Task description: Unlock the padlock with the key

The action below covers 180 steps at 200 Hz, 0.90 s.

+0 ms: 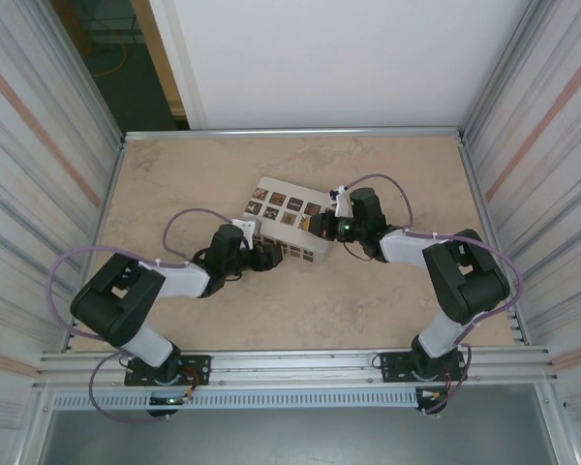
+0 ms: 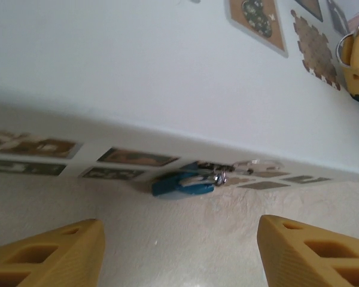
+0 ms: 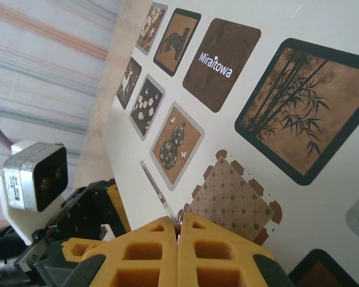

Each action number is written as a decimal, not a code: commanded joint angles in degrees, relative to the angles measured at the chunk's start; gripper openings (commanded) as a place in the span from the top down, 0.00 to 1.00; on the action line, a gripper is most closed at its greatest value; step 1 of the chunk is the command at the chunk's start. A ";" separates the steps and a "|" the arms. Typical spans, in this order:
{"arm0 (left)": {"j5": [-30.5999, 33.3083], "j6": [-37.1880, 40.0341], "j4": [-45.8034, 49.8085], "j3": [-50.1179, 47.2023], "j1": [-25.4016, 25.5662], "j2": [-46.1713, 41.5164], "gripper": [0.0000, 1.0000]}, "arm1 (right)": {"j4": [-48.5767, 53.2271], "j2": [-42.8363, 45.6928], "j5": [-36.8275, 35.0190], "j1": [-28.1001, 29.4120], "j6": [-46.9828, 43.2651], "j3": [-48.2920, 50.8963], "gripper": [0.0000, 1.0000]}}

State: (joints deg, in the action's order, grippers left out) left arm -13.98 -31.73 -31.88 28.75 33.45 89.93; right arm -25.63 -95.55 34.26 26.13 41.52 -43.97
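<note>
The tiny blue padlock [image 2: 182, 184] hangs from the clear latch on the side of the white box [image 2: 137, 72], its pale shackle [image 2: 256, 165] pointing right. My left gripper [image 2: 179, 254] is open just in front of it, one yellow finger [image 2: 54, 257] on each side, with nothing between them. My right gripper [image 3: 178, 230] is shut on the key [image 3: 157, 188]. The slim toothed blade sticks out up and to the left over the top of the box [image 3: 125, 149]. From above, the left gripper [image 1: 267, 256] and right gripper [image 1: 322, 226] flank the box [image 1: 271, 188].
The box bears several brown picture tiles [image 3: 221, 54]. The left arm's wrist camera [image 3: 33, 176] sits close beside the right gripper. Metal rails and striped walls border the beige table [image 1: 368, 300], with open room on the near side.
</note>
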 commanded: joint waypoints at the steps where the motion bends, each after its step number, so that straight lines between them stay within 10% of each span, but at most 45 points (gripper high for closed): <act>1: -1.22 0.89 -4.01 2.01 0.12 2.43 0.35 | 6.63 -0.52 -0.88 0.85 -1.26 1.95 1.00; 180: -4.65 -0.09 -5.21 7.01 2.73 11.18 0.57 | 7.20 -0.42 -1.02 1.21 -1.68 1.32 1.00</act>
State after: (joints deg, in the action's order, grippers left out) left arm -16.51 -31.94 -36.29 33.65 34.63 99.61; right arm -25.30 -95.39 34.06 26.24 41.36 -43.97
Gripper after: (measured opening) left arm 0.442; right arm 0.054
